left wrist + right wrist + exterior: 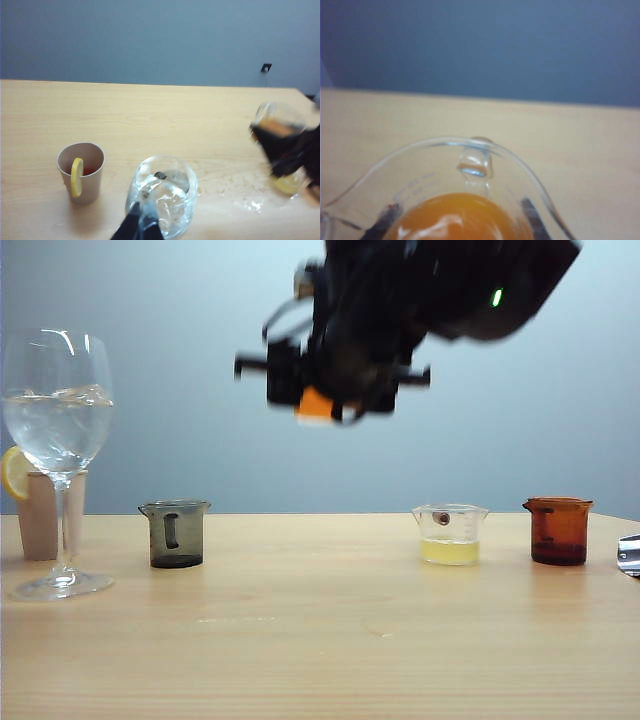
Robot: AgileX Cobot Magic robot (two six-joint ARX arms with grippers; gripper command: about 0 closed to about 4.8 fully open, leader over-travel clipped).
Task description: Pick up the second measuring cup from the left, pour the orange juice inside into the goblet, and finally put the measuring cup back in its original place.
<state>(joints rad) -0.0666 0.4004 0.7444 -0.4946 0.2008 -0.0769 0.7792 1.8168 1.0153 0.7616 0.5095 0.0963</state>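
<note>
Exterior view: left gripper point(140, 227) is out of sight, shut on nothing; it does not pinch the round clear goblet point(58, 420). Right gripper point(330, 390) hangs high over the wood table point(320, 640), dark fingers point(384, 222) squeezing the clear cup point(470, 165) with smooth orange juice point(457, 217).
</note>
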